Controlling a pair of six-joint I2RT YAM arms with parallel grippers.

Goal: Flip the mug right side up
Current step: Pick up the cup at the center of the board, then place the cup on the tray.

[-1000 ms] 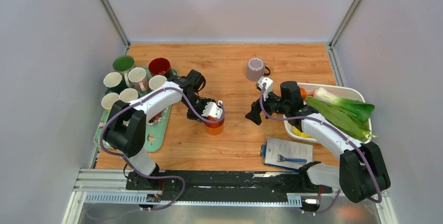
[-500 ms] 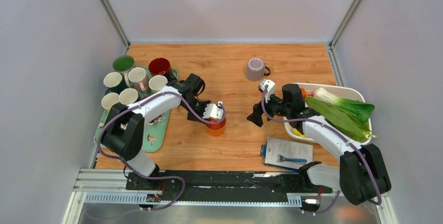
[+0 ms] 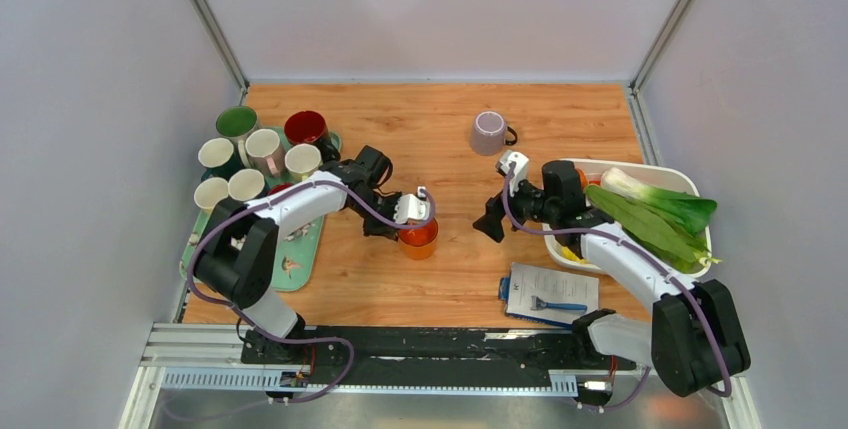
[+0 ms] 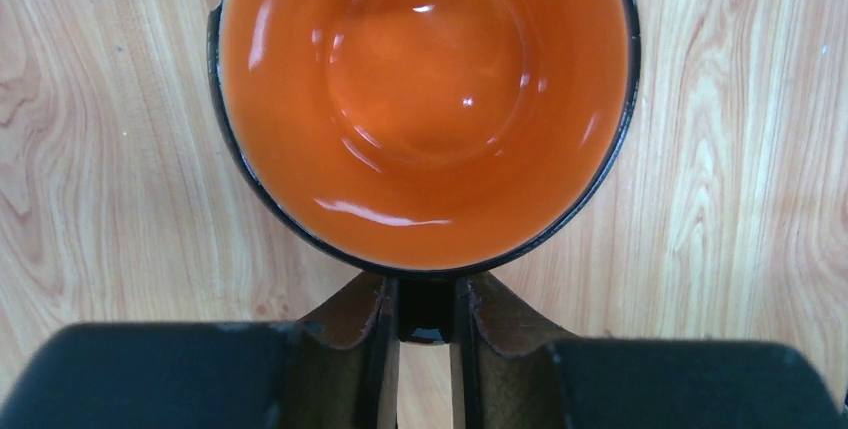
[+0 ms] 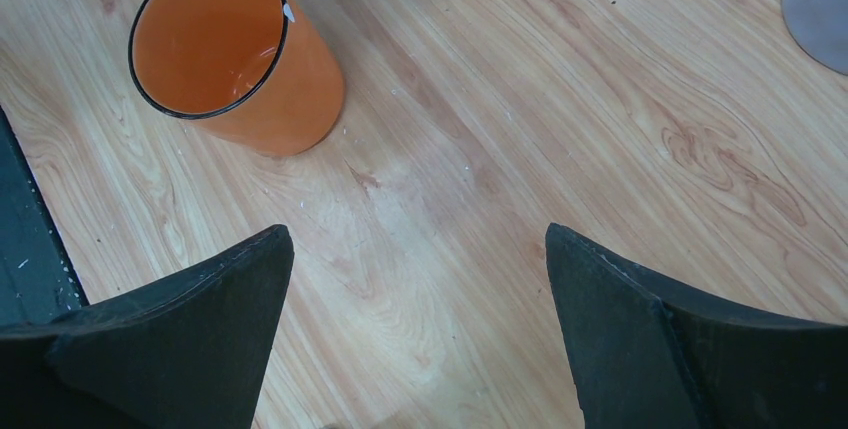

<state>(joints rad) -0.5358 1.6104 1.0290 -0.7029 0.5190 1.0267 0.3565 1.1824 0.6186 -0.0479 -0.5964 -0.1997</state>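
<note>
Right now the orange mug (image 3: pixel 418 238) stands upright, mouth up, near the middle of the tabletop (image 3: pixel 400 119), and the left jaws, reaching in from its 9 o'clock side, pinch its dark handle (image 4: pixel 425 311). At the mug's 3 o'clock the right jaws hang spread wide, touching nothing, while a lilac mug (image 3: pixel 488 133) sits toward 1 o'clock, well apart from both.
</note>
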